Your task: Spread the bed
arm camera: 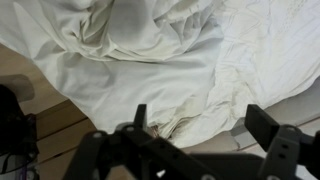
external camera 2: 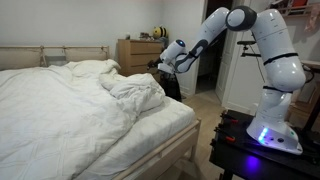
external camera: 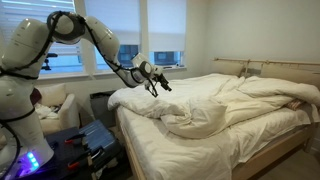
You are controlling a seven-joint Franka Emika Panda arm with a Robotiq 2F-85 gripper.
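An exterior view beside the robot base (external camera: 20, 110) looks across the bed (external camera: 190, 152) toward its headboard (external camera: 280, 68), an exterior view faces the arm (external camera 2: 215, 30) over the bed's corner, both sharing the rumpled duvet (external camera: 205, 108), and the wrist view looks closely down on it past the gripper (arm camera: 197, 122).

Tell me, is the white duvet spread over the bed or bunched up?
Bunched up: the duvet lies in crumpled heaps, leaving the sheet bare at the foot of the bed in both exterior views.
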